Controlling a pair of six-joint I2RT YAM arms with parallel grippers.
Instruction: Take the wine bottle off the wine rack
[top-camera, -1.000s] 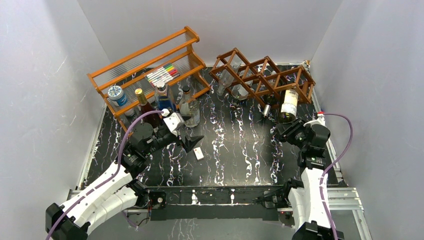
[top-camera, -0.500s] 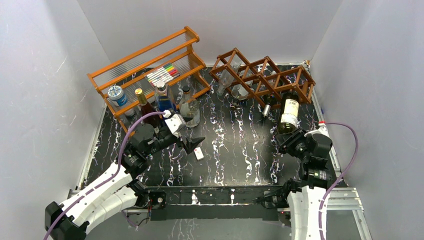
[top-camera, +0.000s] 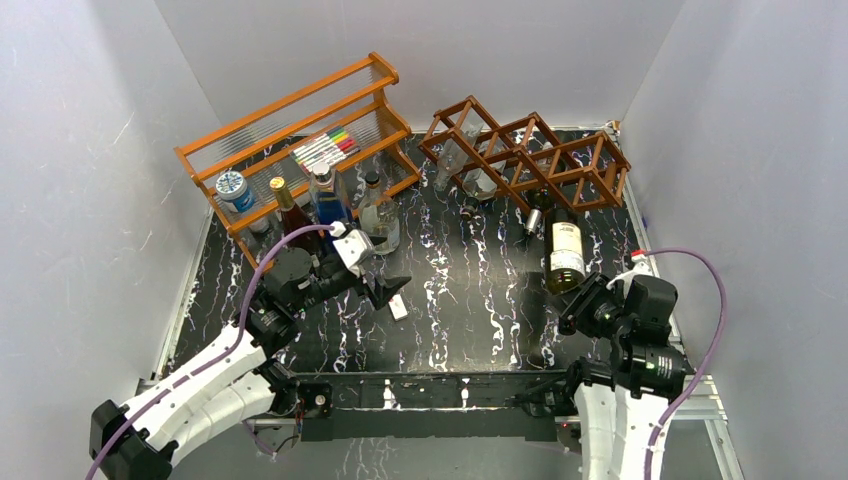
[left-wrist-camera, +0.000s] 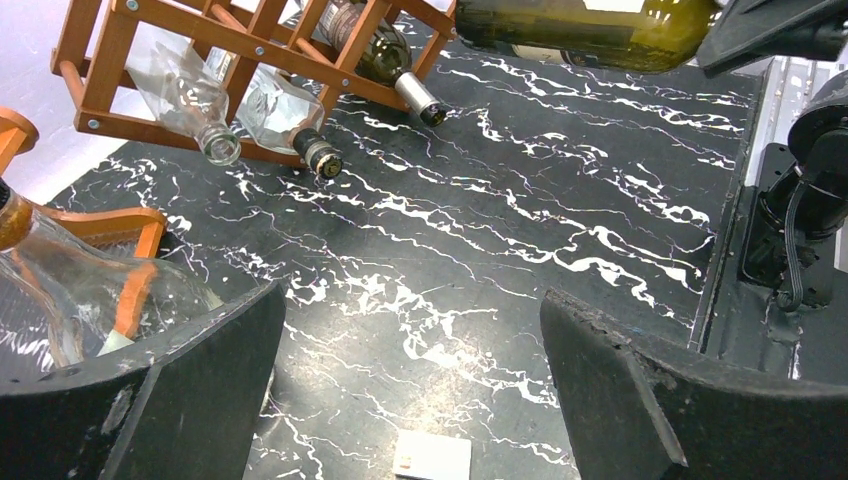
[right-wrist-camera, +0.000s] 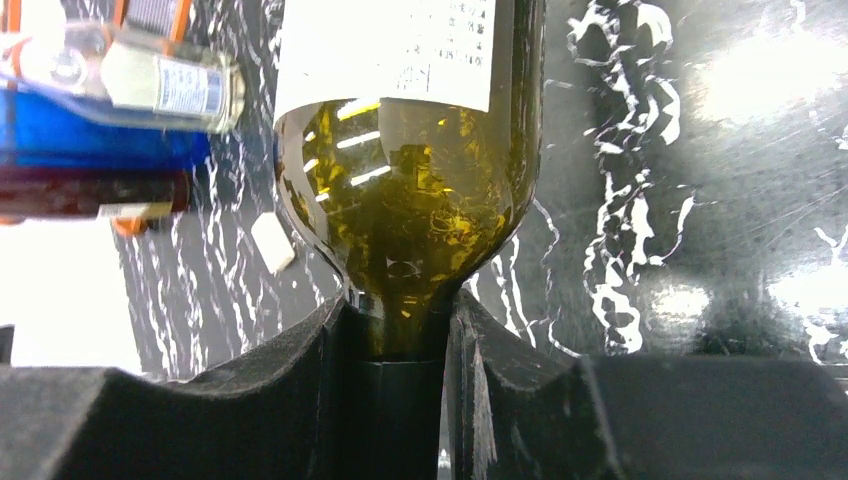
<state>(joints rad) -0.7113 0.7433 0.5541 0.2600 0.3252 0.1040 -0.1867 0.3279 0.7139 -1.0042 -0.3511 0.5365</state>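
The wine bottle (top-camera: 565, 250), olive-green glass with a white label, lies level above the table, its base just in front of the right end of the wine rack (top-camera: 520, 150). My right gripper (top-camera: 587, 303) is shut on its neck. In the right wrist view the fingers (right-wrist-camera: 300, 360) clamp the dark neck below the bottle's shoulder (right-wrist-camera: 410, 220). My left gripper (top-camera: 388, 290) hovers open and empty over the marbled table at left centre. Its view shows the wine bottle (left-wrist-camera: 580, 25) at the top edge beside the wine rack (left-wrist-camera: 108, 60).
Clear bottles (top-camera: 452, 158) and a dark capped bottle (top-camera: 537, 210) stay in the rack. An orange tiered shelf (top-camera: 300, 130) with markers (top-camera: 325, 148) stands back left, several bottles (top-camera: 325, 195) in front of it. A small white card (top-camera: 398, 307) lies under the left gripper. Grey walls enclose the table.
My right gripper has drawn back toward the near edge, pulling the wine bottle out of the rack's right cell. The left gripper has barely shifted.
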